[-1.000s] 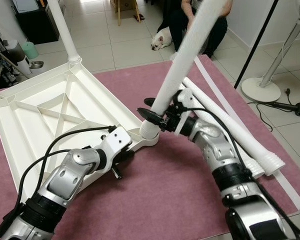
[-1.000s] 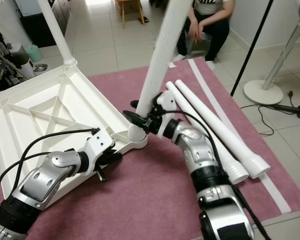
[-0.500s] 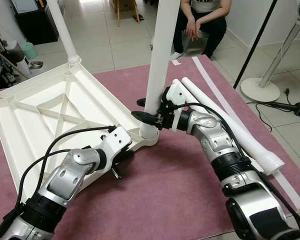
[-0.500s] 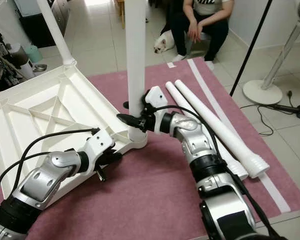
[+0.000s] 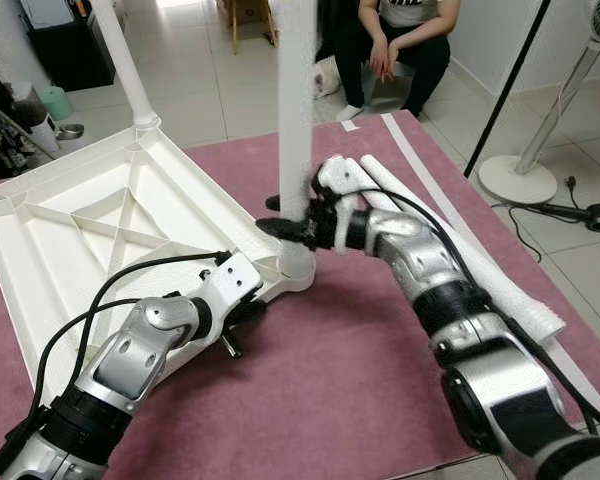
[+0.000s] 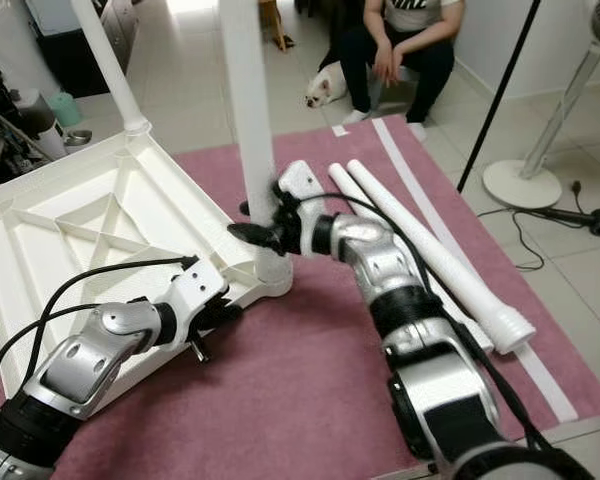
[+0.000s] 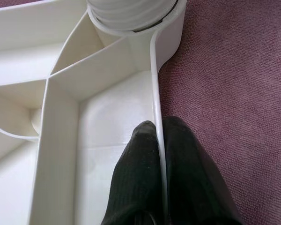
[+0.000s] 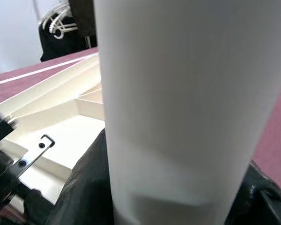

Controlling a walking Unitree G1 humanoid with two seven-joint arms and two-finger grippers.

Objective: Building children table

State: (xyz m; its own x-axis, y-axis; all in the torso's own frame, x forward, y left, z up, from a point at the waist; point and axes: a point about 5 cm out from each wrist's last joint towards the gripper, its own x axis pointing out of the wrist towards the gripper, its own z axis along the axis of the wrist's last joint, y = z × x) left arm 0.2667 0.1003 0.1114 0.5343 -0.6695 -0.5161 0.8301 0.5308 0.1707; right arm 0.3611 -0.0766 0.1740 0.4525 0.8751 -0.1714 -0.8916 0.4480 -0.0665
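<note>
The white table top (image 5: 80, 200) lies upside down on a maroon rug (image 5: 340, 400). One white leg (image 5: 128, 70) stands in its far corner. My right gripper (image 5: 292, 218) is shut on a second leg (image 5: 296, 100), which stands almost upright with its foot in the near corner socket (image 5: 298, 265). The right wrist view has that leg (image 8: 178, 93) close up between black fingers (image 8: 82, 187). My left gripper (image 7: 157, 129) is shut on the table top's rim (image 7: 154, 70) just left of that socket. Two loose legs (image 6: 430, 250) lie on the rug to the right.
A person (image 5: 395, 40) sits on a low seat behind the rug, with a small white dog (image 6: 325, 85) beside them. A fan base (image 5: 520, 180), a black pole (image 5: 505, 85) and a cable with a black device (image 5: 590, 215) are at the right. Clutter (image 5: 10, 120) stands at the far left.
The held leg has swung from leaning right to nearly upright in the corner socket, and my right gripper moved left with it. The left arm has stayed put.
</note>
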